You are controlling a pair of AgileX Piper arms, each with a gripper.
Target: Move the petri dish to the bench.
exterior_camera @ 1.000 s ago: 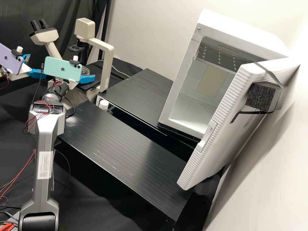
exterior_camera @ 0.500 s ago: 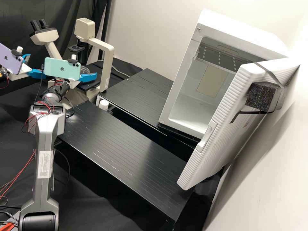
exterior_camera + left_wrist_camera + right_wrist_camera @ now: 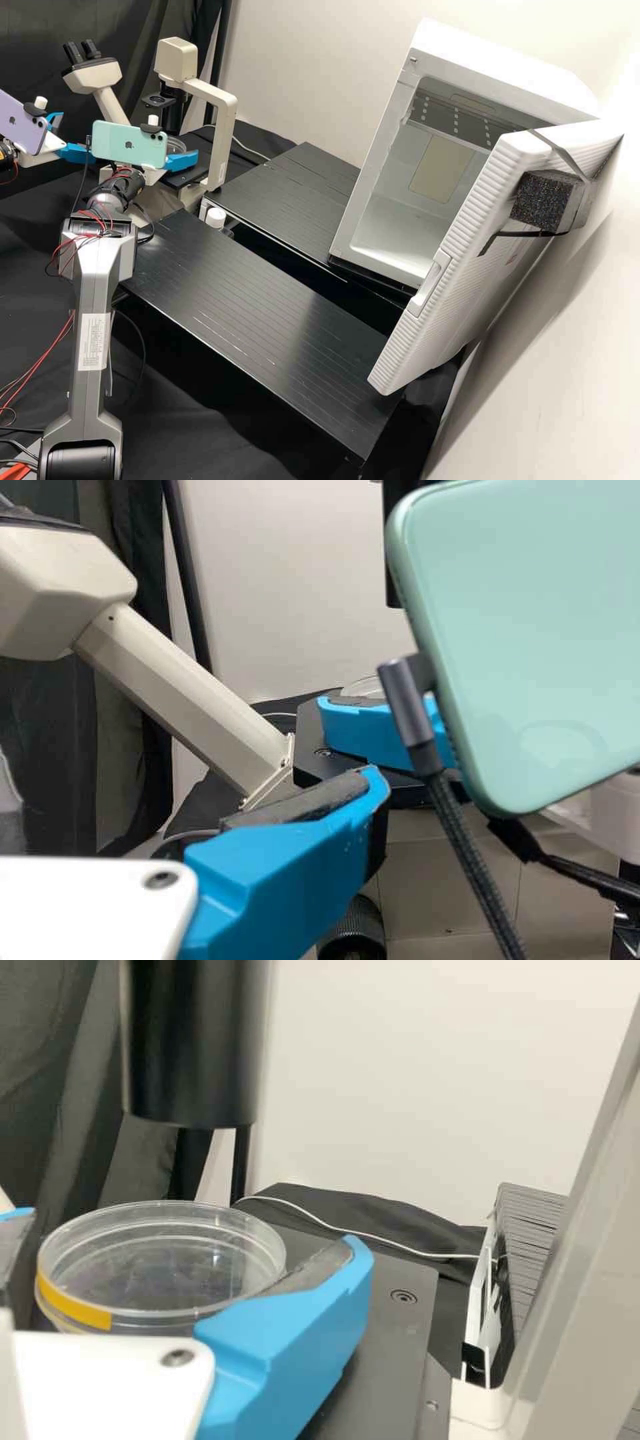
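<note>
Clear round plastic petri dish (image 3: 160, 1280), yellow-striped, at the white-and-blue right gripper (image 3: 182, 161), clasped or loose I cannot tell; left gripper (image 3: 77, 137) gaping

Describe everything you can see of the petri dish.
The petri dish is round, shallow and clear, plastic by its look, with a second ring inside the rim that may be a lid's edge. A yellow strip runs along part of its side. It sits level at the microscope's black stage, below a black cylinder. The right gripper is at it; whether it grips, and whether the dish holds anything, I can't tell.
</note>
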